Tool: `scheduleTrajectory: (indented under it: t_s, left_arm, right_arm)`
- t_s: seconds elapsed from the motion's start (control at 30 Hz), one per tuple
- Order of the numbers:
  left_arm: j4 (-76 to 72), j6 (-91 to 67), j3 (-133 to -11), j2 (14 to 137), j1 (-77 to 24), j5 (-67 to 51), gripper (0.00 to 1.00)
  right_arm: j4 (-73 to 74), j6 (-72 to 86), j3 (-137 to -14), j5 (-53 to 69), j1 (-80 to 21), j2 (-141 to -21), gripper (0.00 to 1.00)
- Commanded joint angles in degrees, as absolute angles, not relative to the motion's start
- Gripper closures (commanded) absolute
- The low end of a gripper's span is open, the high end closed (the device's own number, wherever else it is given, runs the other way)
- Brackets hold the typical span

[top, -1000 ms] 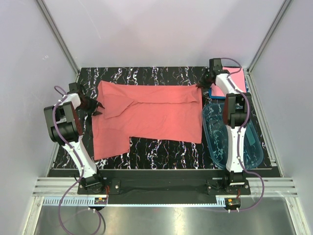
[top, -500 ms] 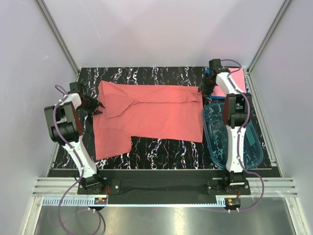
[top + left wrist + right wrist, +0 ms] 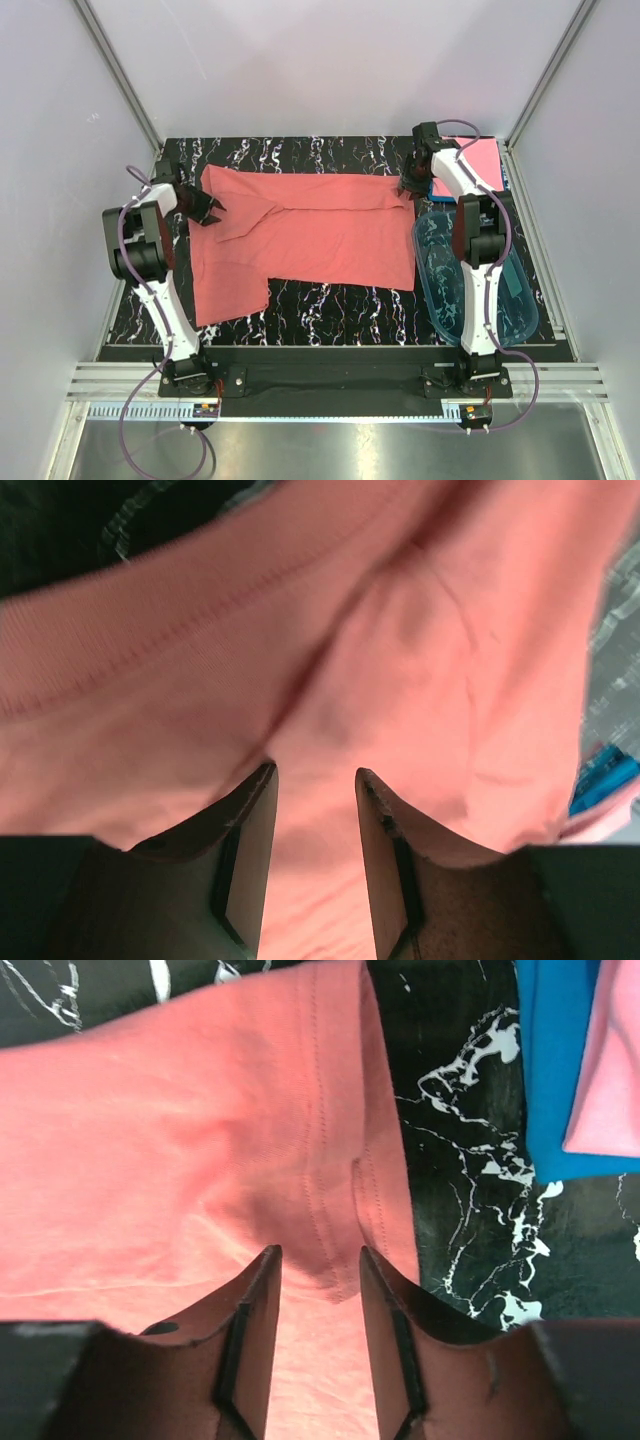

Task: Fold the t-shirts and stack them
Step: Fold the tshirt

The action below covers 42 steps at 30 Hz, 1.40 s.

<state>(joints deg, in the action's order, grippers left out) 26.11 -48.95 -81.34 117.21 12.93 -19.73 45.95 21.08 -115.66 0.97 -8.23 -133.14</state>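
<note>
A salmon t-shirt lies spread across the black marbled table, its top part folded down. My left gripper hovers over the shirt's upper-left sleeve area. Its jaws are open, with cloth showing beneath the gap. My right gripper is over the shirt's upper-right corner. It stands open above the stitched hem, holding nothing. A folded pink t-shirt rests on a folded blue one at the back right.
A clear blue plastic tub stands at the right, beside the shirt's right edge and just in front of the folded stack. Bare table shows in front of the shirt. Frame posts and white walls close in the back and sides.
My right gripper has opened, let go of the shirt's upper-right corner and shifted slightly toward the front. My left gripper has moved back and to the right, over the sleeve.
</note>
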Motion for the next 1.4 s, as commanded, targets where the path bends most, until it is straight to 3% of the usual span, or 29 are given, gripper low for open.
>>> scheduleTrajectory:
  t_s: [0.0, 0.1, 0.27, 0.67, 0.83, 1.0, 1.1, 1.17, 1.37]
  left_arm:
    - [29.4, -51.1, -85.2, 120.8, 13.2, -17.6, 0.58]
    - [33.6, -53.3, -87.4, 122.8, 13.7, -14.2, 0.58]
    - [41.3, -53.0, -92.7, 123.7, 14.8, -5.6, 0.56]
    - [42.5, -48.5, -95.6, 123.6, 18.1, -5.9, 0.55]
    - [41.7, -48.3, -94.8, 123.1, 18.1, -6.8, 0.56]
    - [41.7, -48.3, -94.3, 123.2, 18.2, -7.4, 0.56]
    - [41.6, -46.9, -94.0, 121.9, 18.1, -9.2, 0.59]
    - [37.6, -45.5, -91.4, 116.6, 17.5, -10.0, 0.69]
    - [32.7, -44.8, -87.8, 110.4, 15.4, -9.9, 0.72]
  right_arm:
    - [45.3, 20.0, -114.7, 2.8, -7.9, -128.8, 0.57]
    - [44.3, 21.8, -114.3, 5.6, -8.1, -128.8, 0.67]
    - [45.5, 23.0, -116.8, 6.8, -8.5, -130.0, 0.71]
    - [44.4, 23.3, -112.9, 7.0, -9.0, -128.9, 0.7]
    - [45.3, 23.5, -112.3, 4.8, -8.8, -127.6, 0.58]
    - [43.5, 26.5, -110.9, 7.5, -8.0, -127.8, 0.56]
    - [42.5, 26.5, -111.4, 7.5, -8.0, -127.7, 0.57]
    - [41.4, 26.7, -111.6, 7.6, -8.0, -127.3, 0.57]
    - [46.0, 26.5, -117.9, 6.4, -8.1, -129.8, 0.56]
